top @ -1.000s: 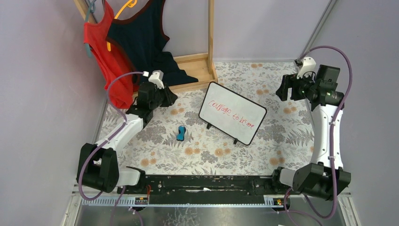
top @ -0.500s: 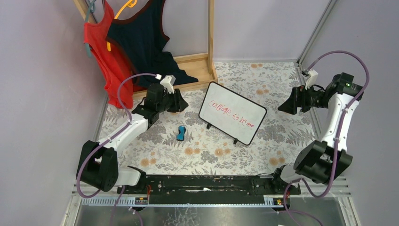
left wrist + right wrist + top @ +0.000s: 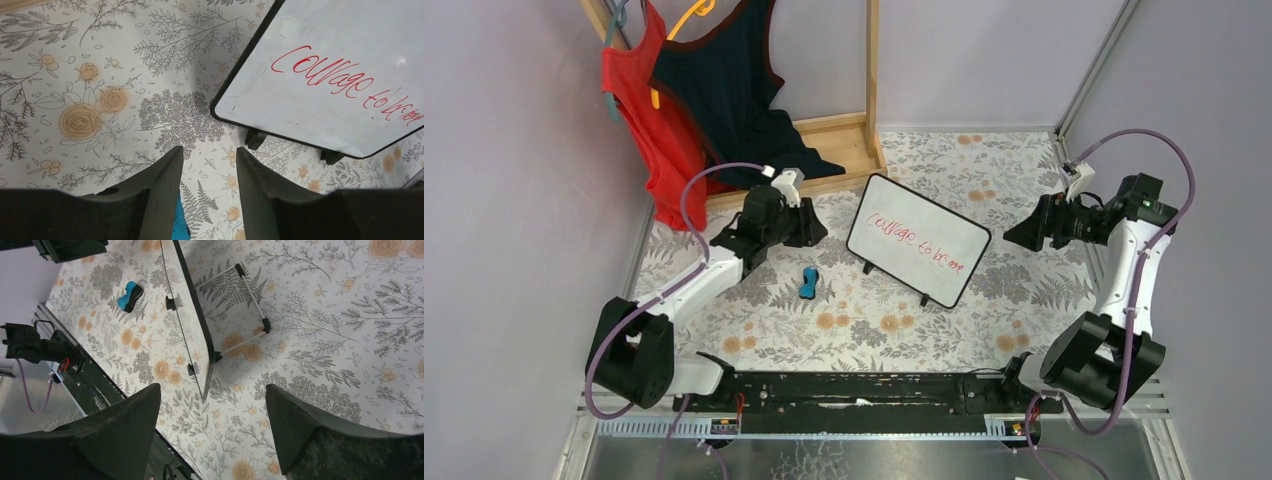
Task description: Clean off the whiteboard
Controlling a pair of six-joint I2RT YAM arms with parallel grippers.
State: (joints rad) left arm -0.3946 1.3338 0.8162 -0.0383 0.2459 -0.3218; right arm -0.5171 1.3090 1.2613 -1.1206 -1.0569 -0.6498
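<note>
The whiteboard (image 3: 919, 240) stands tilted on small black feet in the middle of the floral table, with red writing across it. It fills the upper right of the left wrist view (image 3: 340, 75) and shows edge-on in the right wrist view (image 3: 192, 315). A small blue-black eraser (image 3: 809, 283) lies left of the board; it shows in the right wrist view (image 3: 129, 295) and as a blue sliver in the left wrist view (image 3: 176, 227). My left gripper (image 3: 814, 228) is open and empty, above the table just beyond the eraser. My right gripper (image 3: 1016, 237) is open and empty, right of the board.
A wooden rack (image 3: 871, 80) at the back holds a red top (image 3: 649, 120) and a dark navy top (image 3: 724, 90). The black base rail (image 3: 864, 390) runs along the near edge. Purple walls close in on both sides.
My left gripper has moved right and nearer, toward the eraser and board. My right arm has shifted slightly, its gripper now a little nearer and facing the board's right edge.
</note>
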